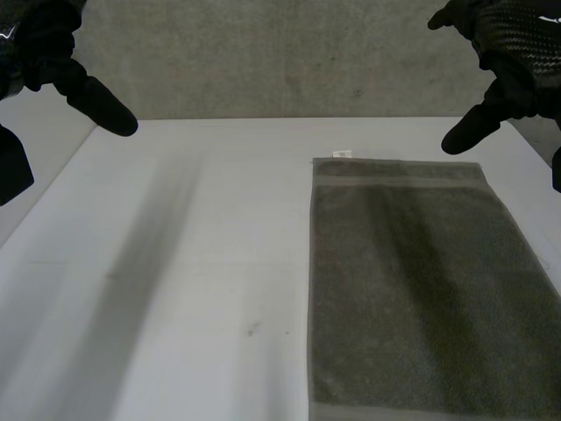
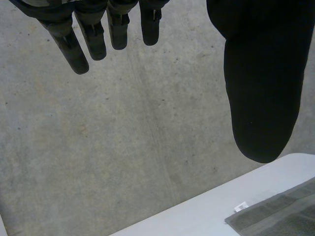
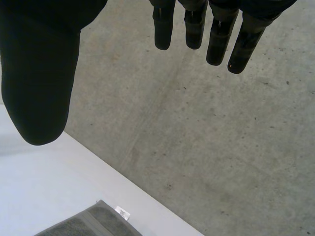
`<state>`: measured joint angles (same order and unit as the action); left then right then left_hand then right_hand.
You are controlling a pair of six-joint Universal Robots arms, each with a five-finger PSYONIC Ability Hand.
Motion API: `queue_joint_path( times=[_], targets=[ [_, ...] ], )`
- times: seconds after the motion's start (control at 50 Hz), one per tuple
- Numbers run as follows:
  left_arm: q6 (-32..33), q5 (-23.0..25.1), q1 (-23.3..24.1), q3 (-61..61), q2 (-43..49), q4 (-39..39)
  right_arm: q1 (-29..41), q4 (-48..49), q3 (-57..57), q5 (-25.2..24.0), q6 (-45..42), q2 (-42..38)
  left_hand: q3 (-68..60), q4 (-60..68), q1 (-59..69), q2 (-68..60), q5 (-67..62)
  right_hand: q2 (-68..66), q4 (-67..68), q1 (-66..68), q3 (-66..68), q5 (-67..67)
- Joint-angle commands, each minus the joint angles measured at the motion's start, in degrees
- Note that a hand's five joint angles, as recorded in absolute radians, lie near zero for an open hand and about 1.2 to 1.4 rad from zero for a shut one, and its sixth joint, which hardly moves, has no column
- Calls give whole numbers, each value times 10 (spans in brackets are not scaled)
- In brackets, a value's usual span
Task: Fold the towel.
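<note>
The grey concrete wall rose beyond the far side of the white bench [image 1: 202,263]. The bench's left half was bare.

On the right half lay the towel [image 1: 421,289], grey-green and spread flat, its long sides running from the far side toward the robot. A woven band crossed it just inside its far edge. Its right side lay close to the bench's right edge, and its near end ran out of the head view.

The left hand [image 1: 48,48] hung in the air over the bench's far left corner, well apart from the towel and touching nothing. From its wrist, its fingers [image 2: 81,44] were straight and a little spread, with the thumb [image 2: 261,88] standing wide of them and nothing in between.

The right hand [image 1: 513,48] hung over the far right, above and just beyond the towel's far right corner, clear of the cloth. Its fingers [image 3: 216,34] were straight and slightly apart too, the thumb [image 3: 39,78] held off to the side, and it was empty.

A small white label [image 1: 342,153] stuck out at the towel's far left corner, lying on the bench.
</note>
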<state>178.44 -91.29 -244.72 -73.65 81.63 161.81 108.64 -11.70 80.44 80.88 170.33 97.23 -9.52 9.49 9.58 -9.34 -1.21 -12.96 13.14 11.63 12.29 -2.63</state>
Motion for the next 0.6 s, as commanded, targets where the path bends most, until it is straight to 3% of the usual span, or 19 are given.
queue_joint_path(
  times=[0.02,0.14,0.24,0.38,0.52,0.6],
  targets=[
    [0,3,2,-4,-2,1,19,-2,2,-15,-1,-15,-5,5,4,-7,12,30,-31,-16,-23,26],
    [2,3,3,-26,5,25,46,-15,4,-51,-24,-52,-5,5,4,-7,12,30,-31,-16,-23,26],
    [2,4,3,-47,37,75,71,-68,9,-58,-106,-112,-5,6,5,-7,12,30,-31,-16,-23,26],
    [2,3,3,-45,95,90,96,-101,17,-66,-185,-191,-5,6,5,-7,12,30,-31,-16,-23,26],
    [2,2,0,-43,147,110,118,-72,73,-86,-251,-249,-5,6,5,-7,12,30,-31,-16,-23,26],
    [1,1,-5,-54,171,130,116,-11,133,-142,-294,-270,-5,6,5,-7,12,30,-31,-16,-23,26]
  ],
)
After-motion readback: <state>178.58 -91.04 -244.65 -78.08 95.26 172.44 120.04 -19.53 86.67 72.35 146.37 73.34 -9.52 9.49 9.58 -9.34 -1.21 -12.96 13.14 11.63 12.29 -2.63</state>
